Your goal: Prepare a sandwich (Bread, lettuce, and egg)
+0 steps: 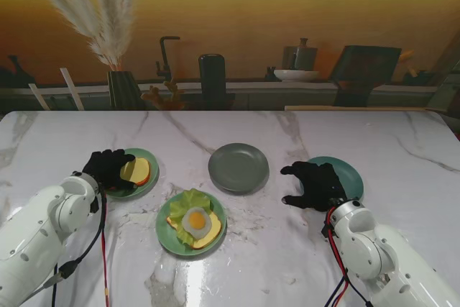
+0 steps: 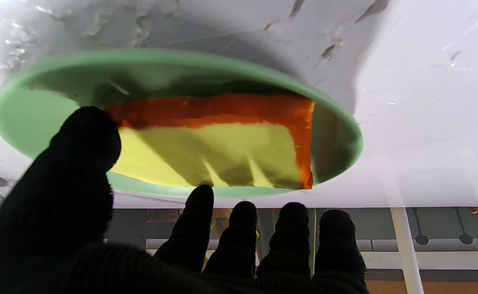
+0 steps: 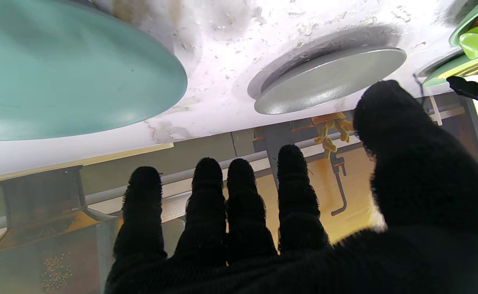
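**Left hand poised over the last bread slice**

A white marble desk [image 1: 287, 249] seen from above. The landmark is the light green plate [image 1: 167, 235] nearest the robot, which carries a half-built sandwich: a bread slice, a ruffled lettuce leaf [image 1: 188, 203] and a fried egg [image 1: 196, 219] on top.

Left of that plate and a little farther from the robot sits a second green plate [image 1: 149, 162] holding the remaining bread slice [image 1: 136, 170], pale yellow with an orange-brown crust. The left hand [image 1: 108, 170], in a black glove, hovers over it with fingers spread and the thumb [image 2: 83, 134] close to the crust. It holds nothing; whether it touches the bread cannot be told.

Beyond the landmark plate, to the right, lies a bare grey plate [image 1: 238, 167]. Farther right is a teal plate [image 1: 345, 170], partly covered by the right hand [image 1: 316, 186], which is spread flat and grips nothing.

The slice looks light and probably soft, likely to bend or dent under pressure. The safest hold seems to be a gentle pinch across opposite crust edges, thumb on one side and fingers on the other. Lying flat on the plate, it may first need an edge tipped up.
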Controlling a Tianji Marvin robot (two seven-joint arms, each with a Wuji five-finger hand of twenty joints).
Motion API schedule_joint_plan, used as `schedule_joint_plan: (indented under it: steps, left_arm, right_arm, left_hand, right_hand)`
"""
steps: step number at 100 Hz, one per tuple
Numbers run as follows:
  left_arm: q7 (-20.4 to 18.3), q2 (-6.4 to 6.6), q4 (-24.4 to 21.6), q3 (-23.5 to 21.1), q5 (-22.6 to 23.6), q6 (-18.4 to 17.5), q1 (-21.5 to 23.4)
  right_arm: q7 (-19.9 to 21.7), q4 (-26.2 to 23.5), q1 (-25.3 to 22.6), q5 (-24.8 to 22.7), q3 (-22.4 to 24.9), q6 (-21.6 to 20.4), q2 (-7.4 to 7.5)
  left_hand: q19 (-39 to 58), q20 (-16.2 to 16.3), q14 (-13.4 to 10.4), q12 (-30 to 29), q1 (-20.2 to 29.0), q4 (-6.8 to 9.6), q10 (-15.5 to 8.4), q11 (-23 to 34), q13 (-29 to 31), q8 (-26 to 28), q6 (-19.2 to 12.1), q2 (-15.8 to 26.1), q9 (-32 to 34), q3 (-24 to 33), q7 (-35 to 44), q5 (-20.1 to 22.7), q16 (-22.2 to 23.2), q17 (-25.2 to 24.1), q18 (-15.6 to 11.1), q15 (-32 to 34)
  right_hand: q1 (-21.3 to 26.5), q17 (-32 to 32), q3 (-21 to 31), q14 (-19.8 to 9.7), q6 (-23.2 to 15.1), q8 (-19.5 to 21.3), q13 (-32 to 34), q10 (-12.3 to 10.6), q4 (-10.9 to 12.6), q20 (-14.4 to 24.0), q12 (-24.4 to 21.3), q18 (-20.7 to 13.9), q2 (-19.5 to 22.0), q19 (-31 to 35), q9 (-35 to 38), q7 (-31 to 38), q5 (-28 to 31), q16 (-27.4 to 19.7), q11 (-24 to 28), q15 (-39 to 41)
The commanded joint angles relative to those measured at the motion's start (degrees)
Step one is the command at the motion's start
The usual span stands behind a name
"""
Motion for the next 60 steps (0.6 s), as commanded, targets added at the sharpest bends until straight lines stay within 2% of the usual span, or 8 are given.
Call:
schedule_joint_plan:
  steps: [1, 18, 29, 43, 59, 60]
  left_arm:
    - [-0.1, 0.08, 0.9, 0.4, 0.3, 0.6, -0.3]
    - [0.6, 0.23, 2.4, 1.6, 1.0, 0.6, -1.3]
    - [0.4, 0.26, 3.3, 2.7, 0.8, 1.4, -2.0]
    - [1.0, 0.22, 4.9, 4.2, 0.4, 2.2, -3.0]
    - [1.6, 0.11, 6.4, 5.7, -0.3, 3.2, -3.9]
    - [1.6, 0.1, 6.5, 5.8, -0.4, 3.2, -3.9]
  right_arm:
    - [0.4, -0.1, -0.4, -0.2, -0.1, -0.3, -0.82]
    - [0.6, -0.1, -0.4, -0.2, 0.0, -0.1, -0.8]
    - [0.9, 0.0, -0.4, 0.0, -0.1, 0.0, -0.78]
    - [1.4, 0.0, -0.4, 0.3, -0.1, 0.1, -0.74]
    - [2.2, 0.0, -0.4, 0.9, -0.3, 0.4, -0.69]
    - [2.3, 0.0, -0.4, 0.9, -0.3, 0.4, -0.69]
  left_hand:
    - [-2.0, -1.1, -0.8, -1.4, 0.1, -2.81, 1.2, -2.6, -2.3, -1.0, 1.2, -2.2, -2.5, 2.8, -1.0, -2.7, -0.9, -0.2, -0.9, -0.5]
    - [-3.2, -1.1, -1.0, -0.2, 0.2, -2.76, 0.9, -3.0, -2.6, -0.3, -0.2, -3.0, -2.9, 4.1, 0.6, -3.9, -1.3, 0.0, -0.9, -0.4]
    - [-0.1, 1.5, -0.9, 1.3, 0.4, -2.25, 0.9, -1.8, -1.6, 1.1, 0.5, -3.9, -2.4, 6.4, 2.4, -3.8, -0.7, -0.1, -0.4, 0.7]
    - [8.1, 6.0, -0.9, 4.4, 0.6, -0.77, 0.7, 2.9, 1.6, 5.6, 1.0, -5.5, -1.1, 11.9, 6.7, -4.0, 2.0, -0.4, -0.4, 3.7]
    - [21.5, 12.8, -0.8, 9.8, 1.2, 0.81, -0.2, 12.7, 5.8, 12.8, 2.2, -7.6, 0.5, 17.9, 13.7, -4.7, 10.0, 0.7, -0.4, 11.6]
    - [23.1, 14.4, -0.8, 10.6, 1.3, 0.93, -0.2, 14.0, 5.9, 14.0, 2.2, -7.9, 0.6, 18.8, 14.8, -4.8, 11.1, 0.9, -0.1, 12.5]
  right_hand:
    - [-0.7, -1.4, -1.0, -0.2, -0.2, -0.4, 0.9, 0.3, -1.0, 0.1, 0.8, 1.3, 1.2, 0.1, 0.6, -0.7, 0.1, 0.4, 0.4, 0.0]
    - [-0.5, -1.6, -1.2, -0.2, 0.0, -0.4, 1.0, 0.4, -0.9, 0.2, 1.1, 1.4, 1.3, 0.0, 0.8, -0.6, 0.2, 0.6, 0.6, 0.1]
    - [-0.4, -1.7, -1.3, -0.2, -0.1, -0.3, 1.0, 0.3, -0.9, 0.2, 1.3, 1.4, 1.4, -0.1, 0.8, -0.6, 0.2, 0.6, 0.7, 0.2]
    - [-0.3, -2.0, -1.4, -0.2, -0.1, -0.3, 1.1, 0.4, -0.9, 0.3, 1.4, 1.5, 1.4, -0.2, 0.9, -0.6, 0.2, 0.7, 0.7, 0.2]
    - [-0.2, -2.0, -1.5, -0.2, -0.1, -0.3, 1.4, 0.3, -0.9, 0.4, 1.5, 1.6, 1.4, -0.2, 1.0, -0.7, 0.1, 0.8, 0.6, 0.3]
    - [-0.2, -2.0, -1.5, -0.2, -0.1, -0.3, 1.4, 0.3, -0.9, 0.4, 1.5, 1.6, 1.4, -0.3, 1.0, -0.7, 0.1, 0.8, 0.6, 0.3]
